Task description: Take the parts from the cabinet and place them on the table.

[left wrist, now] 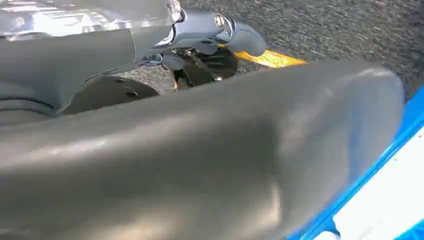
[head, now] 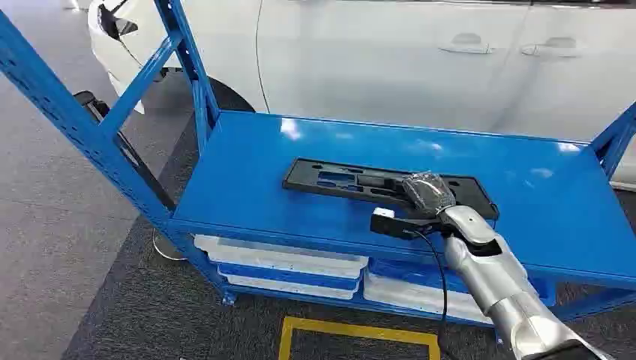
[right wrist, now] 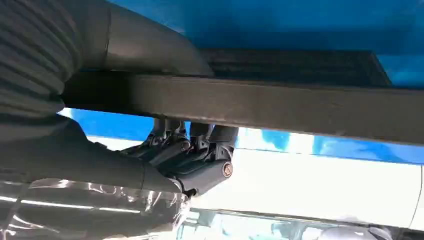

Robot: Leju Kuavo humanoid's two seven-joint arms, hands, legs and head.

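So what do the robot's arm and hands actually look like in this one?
The right arm is a silver metal tube with a black cable running along it and a small black box at the wrist. The right hand has a grey ribbed cover under clear plastic wrap, and dark fingers. The left hand looks alike.

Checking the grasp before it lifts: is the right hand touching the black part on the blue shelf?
Touching. In the right wrist view the right hand wraps the black part, thumb on one side, fingers on the other.
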